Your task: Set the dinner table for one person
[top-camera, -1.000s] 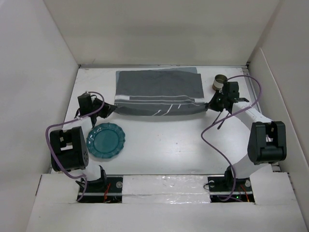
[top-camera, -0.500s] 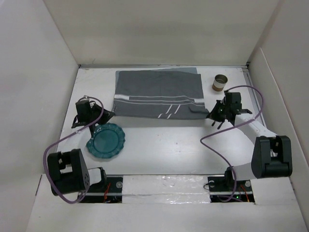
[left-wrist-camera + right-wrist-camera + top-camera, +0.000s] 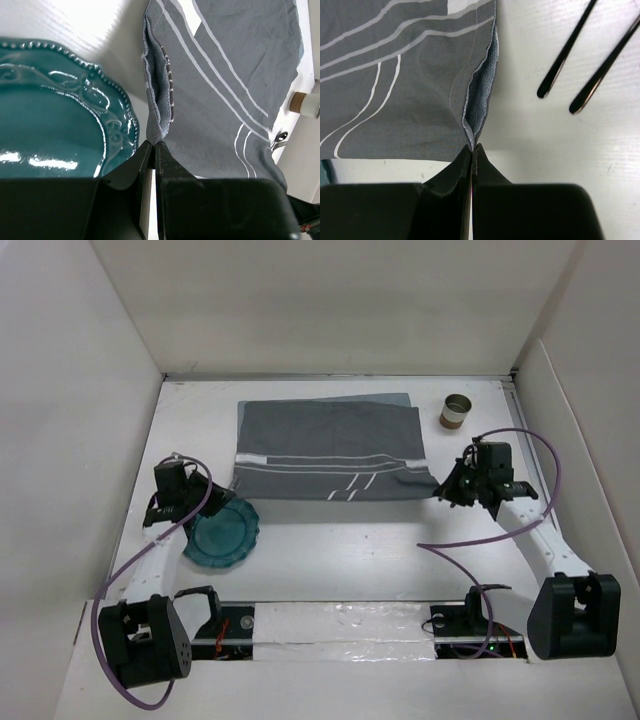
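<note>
Lit brightly and evenly from overhead, diffuse throughout. Only faint, soft-edged shadows found on the surface (image 3: pixel 340 550), under the arms and along the near edge of the placemat (image 3: pixel 225 100). White walls close to washed out in the top view. Streaked white glare noted on the glazed plate (image 3: pixel 45 125); thin highlights along the dark cutlery handles (image 3: pixel 565 50). Cloth weave sharp in both wrist views. Left hand (image 3: pixel 152 144) and right hand (image 3: pixel 471 147) nearly black, underexposed and soft in the foreground.
</note>
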Available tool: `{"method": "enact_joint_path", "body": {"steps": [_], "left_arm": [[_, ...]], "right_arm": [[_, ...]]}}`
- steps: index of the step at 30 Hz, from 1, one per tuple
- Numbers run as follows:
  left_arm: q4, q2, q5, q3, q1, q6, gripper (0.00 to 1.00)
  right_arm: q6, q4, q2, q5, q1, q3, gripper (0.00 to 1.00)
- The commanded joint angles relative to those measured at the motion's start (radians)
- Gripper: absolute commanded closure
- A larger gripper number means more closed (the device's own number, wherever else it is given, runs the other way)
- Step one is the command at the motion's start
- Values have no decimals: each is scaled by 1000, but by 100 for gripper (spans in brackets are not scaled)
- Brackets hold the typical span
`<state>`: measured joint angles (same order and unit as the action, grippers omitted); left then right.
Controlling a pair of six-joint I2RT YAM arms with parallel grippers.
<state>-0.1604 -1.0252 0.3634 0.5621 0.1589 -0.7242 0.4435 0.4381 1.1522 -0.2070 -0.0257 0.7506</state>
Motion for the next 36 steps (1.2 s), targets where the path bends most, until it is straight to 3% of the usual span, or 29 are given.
{"method": "enact_joint_path", "body": {"steps": [1,2,3,4,6,7,10,12,13,14,15,16,18,20,22,23,24,27,30,36], "left_arm": [[-68,47,-37,-5,7,40,100],[-73,50,-37,-5,7,42,100],[-70,50,-38,-5,7,42,93],[-71,50,-37,8,7,46,83],[-83,51,-29,34,7,46,75],[-91,51,-26,73,7,48,67],[-119,48,-11,151,7,54,56],[-120,48,0,189,7,54,54],[-114,47,8,232,7,57,54],[-99,37,17,254,7,58,54],[-91,30,44,275,7,60,60],[-77,24,60,326,-8,65,64],[-48,-1,92,383,-38,66,79],[-2,-12,150,449,-38,46,85],[-5,-16,181,523,-38,37,98],[-13,-16,177,579,-38,43,100],[-13,-16,177,579,-38,43,100],[-28,-16,169,613,-38,63,100],[-36,-21,183,613,-38,75,100],[-36,-6,152,588,-88,97,93]], "right_arm": [[-17,70,-48,-12,7,-29,100],[-16,71,-49,-20,7,-33,100],[-15,74,-49,-22,7,-34,100],[-15,80,-49,-22,7,-33,90],[-22,93,-49,-11,7,-11,75],[-26,120,-54,-5,-2,10,62],[-31,160,-97,27,-39,113,42],[-25,166,-115,34,-98,186,37],[-22,159,-115,26,-129,206,41],[-19,146,-109,-1,-164,219,53],[-2,108,-102,-15,-205,234,69],[14,84,-89,-23,-305,236,99],[76,-16,-25,-29,-425,227,100],[121,-94,41,-25,-600,225,100],[190,-212,156,-32,-695,245,100],[260,-348,281,-28,-808,257,79],[261,-349,282,-28,-809,266,79],[325,-429,477,-19,-919,331,40],[374,-505,611,-11,-1008,436,31],[507,-561,869,56,-1106,610,29]]}}
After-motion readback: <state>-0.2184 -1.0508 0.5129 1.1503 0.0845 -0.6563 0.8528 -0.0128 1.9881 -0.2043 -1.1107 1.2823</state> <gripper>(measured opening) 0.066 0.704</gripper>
